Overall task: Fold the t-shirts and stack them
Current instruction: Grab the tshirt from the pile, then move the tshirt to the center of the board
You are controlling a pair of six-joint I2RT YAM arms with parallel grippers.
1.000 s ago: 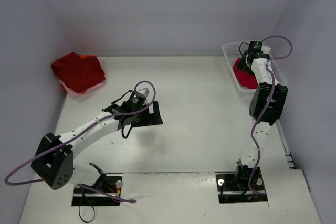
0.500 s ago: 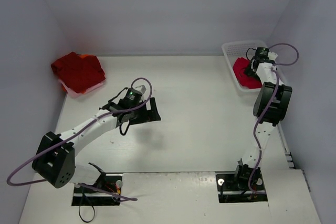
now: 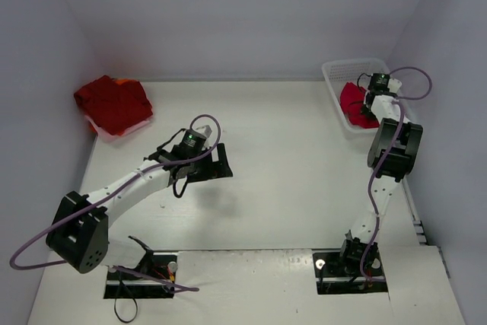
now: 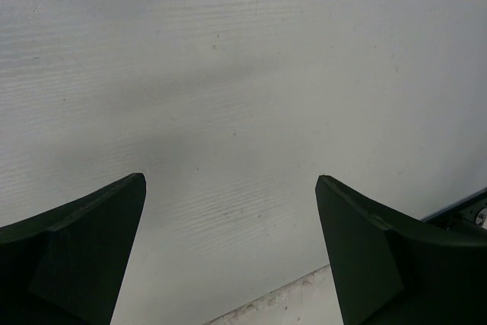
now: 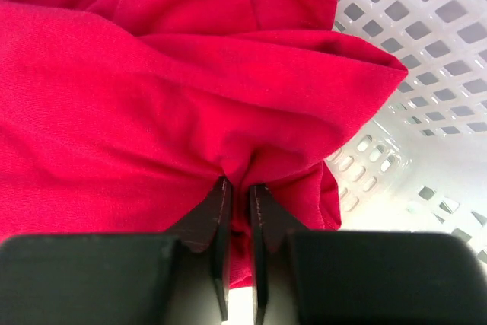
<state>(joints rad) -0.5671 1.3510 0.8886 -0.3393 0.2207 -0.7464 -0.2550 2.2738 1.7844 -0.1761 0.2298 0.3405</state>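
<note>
A crumpled red t-shirt lies in the white mesh basket at the back right. My right gripper is down in the basket, shut on a fold of that t-shirt; the cloth bunches between its black fingers. A pile of folded red t-shirts rests at the back left of the table. My left gripper hovers open over bare table near the middle left, its fingers wide apart with nothing between them.
The basket's perforated white wall rises right beside the held cloth. Grey walls close in the table on the left, back and right. A pale sheet pokes out under the folded pile.
My right gripper has settled into the basket and shut on the red cloth. The left arm has drawn slightly back and left.
</note>
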